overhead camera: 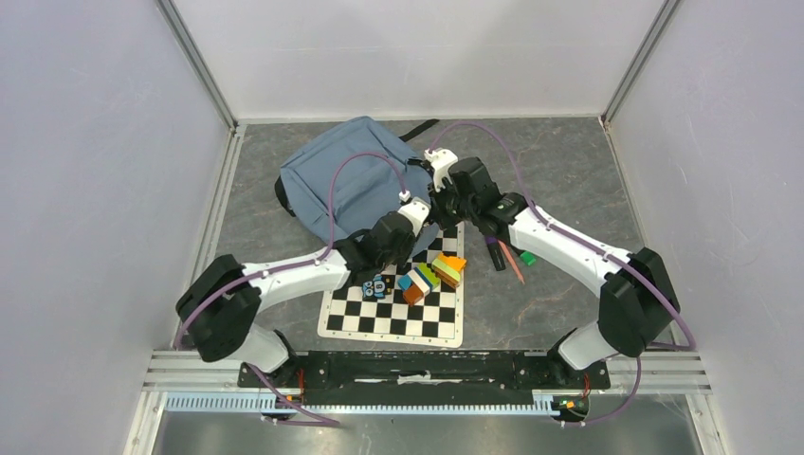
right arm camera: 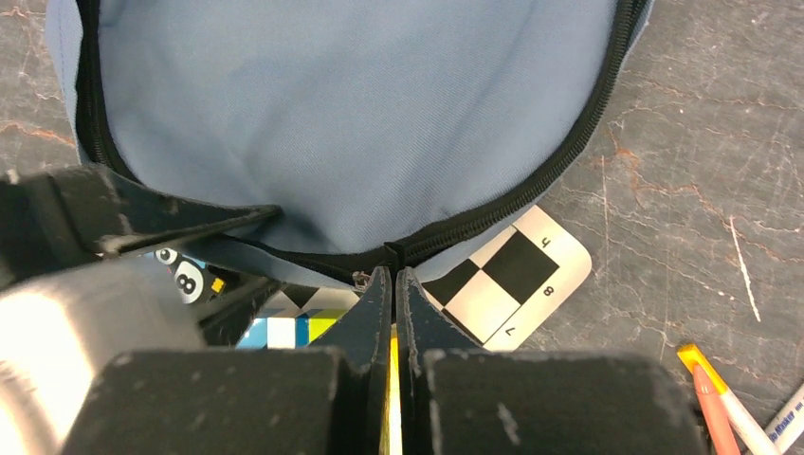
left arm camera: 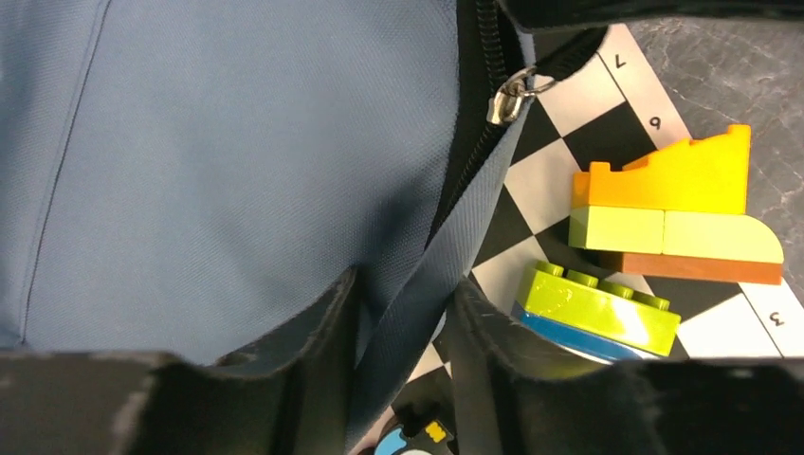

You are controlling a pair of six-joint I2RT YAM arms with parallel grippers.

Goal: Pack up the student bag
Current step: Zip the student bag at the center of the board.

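The student bag (overhead camera: 346, 180), dusty-blue with black zipper trim, lies flat at the back centre, its near edge over the chessboard (overhead camera: 393, 308). My left gripper (overhead camera: 422, 237) is at that edge; in the left wrist view (left arm camera: 406, 286) its jaws are closing on a strip of blue bag fabric (left arm camera: 417, 303) below the metal zipper slider (left arm camera: 507, 95). My right gripper (overhead camera: 442, 218) is just beside it; in the right wrist view (right arm camera: 394, 271) its fingers are pressed together on the black zipper tab (right arm camera: 397, 252) of the bag (right arm camera: 360, 123).
Toy brick stacks (overhead camera: 449, 270) (overhead camera: 417, 282) and a small toy with round eyes sit on the chessboard. A black marker (overhead camera: 497, 254), an orange pencil (overhead camera: 513, 265) and a green piece (overhead camera: 527, 257) lie right of it. White walls enclose the table.
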